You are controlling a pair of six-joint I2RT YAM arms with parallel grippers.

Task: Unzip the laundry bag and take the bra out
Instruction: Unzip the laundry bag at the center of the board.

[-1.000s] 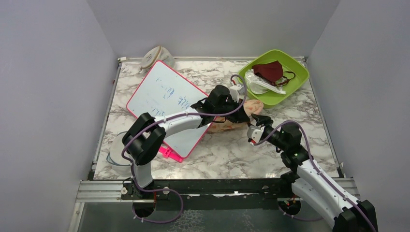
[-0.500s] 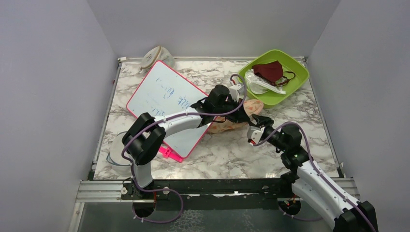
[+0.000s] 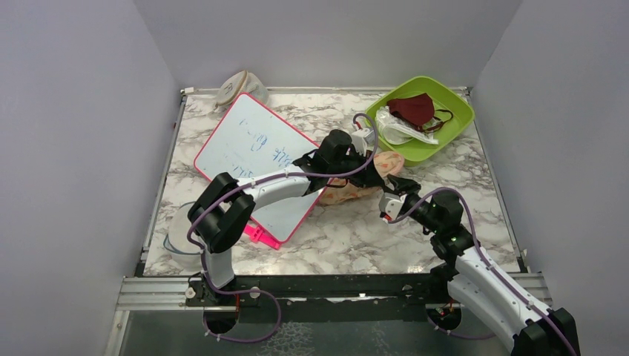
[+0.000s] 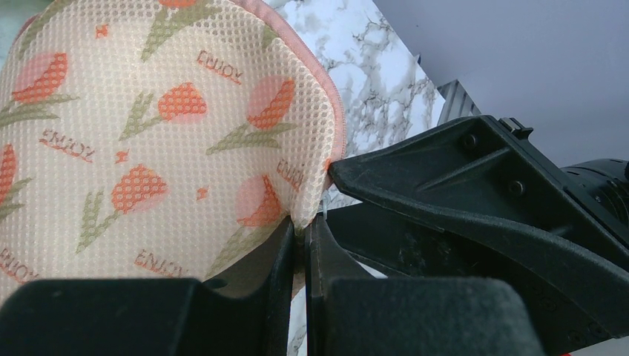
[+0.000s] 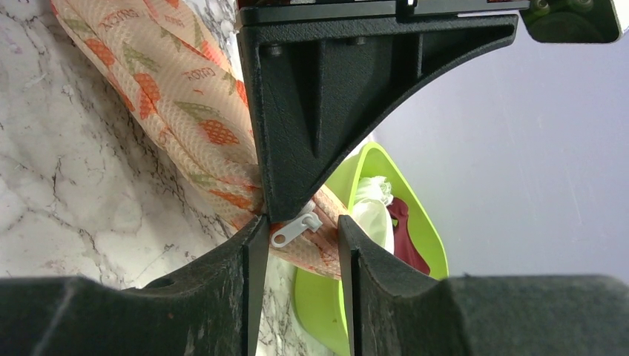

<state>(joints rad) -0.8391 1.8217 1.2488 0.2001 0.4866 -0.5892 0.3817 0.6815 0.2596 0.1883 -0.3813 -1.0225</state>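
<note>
Top external view shows the desk with the laundry bag lying near its middle, toward the far right corner, just in front of the green tray. My left claw is clamped tight on the bag's pink-edged rim. My right claw stands partly open, a finger either side of the zip pull, with no pinch on it yet. I judge the zip not yet drawn. No bra shows anywhere, so unzipping and removal both remain.
</note>
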